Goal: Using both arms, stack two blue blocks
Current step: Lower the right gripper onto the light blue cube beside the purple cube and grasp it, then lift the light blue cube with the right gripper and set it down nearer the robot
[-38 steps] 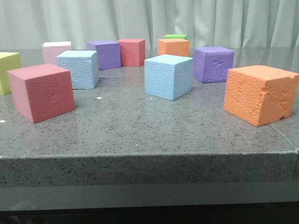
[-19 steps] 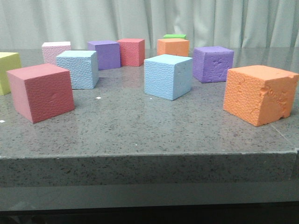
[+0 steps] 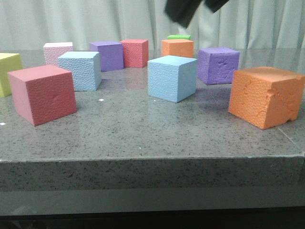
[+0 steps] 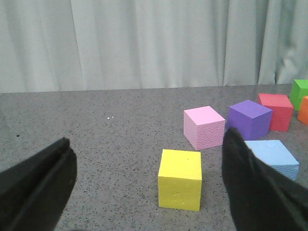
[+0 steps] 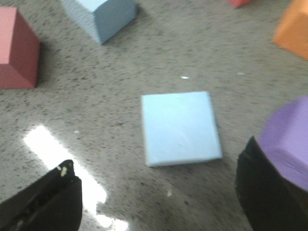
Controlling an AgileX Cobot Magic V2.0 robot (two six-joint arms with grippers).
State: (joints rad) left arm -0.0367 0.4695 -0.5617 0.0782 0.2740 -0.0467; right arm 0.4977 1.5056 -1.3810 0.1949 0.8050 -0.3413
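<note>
Two sky-blue blocks stand on the grey table. One blue block (image 3: 172, 78) is at the centre, the other blue block (image 3: 80, 70) at the left. My right gripper (image 5: 159, 202) is open and empty, high above the centre block (image 5: 180, 127), which lies ahead of its fingers. Its dark fingers (image 3: 182, 12) show at the top of the front view. My left gripper (image 4: 149, 192) is open and empty, above the table's left part. The left blue block (image 4: 272, 156) shows beside its right finger. The left gripper is out of the front view.
A red cube (image 3: 42, 94) sits front left and an orange cube (image 3: 264, 95) front right. A purple cube (image 3: 218, 65) stands right of the centre block. A yellow cube (image 4: 180, 179), a pink cube (image 4: 204, 126) and more cubes stand further back. The table edge (image 3: 152, 160) runs along the front.
My right gripper has come into the front view at the top, above the centre blue block. The blocks have not moved.
</note>
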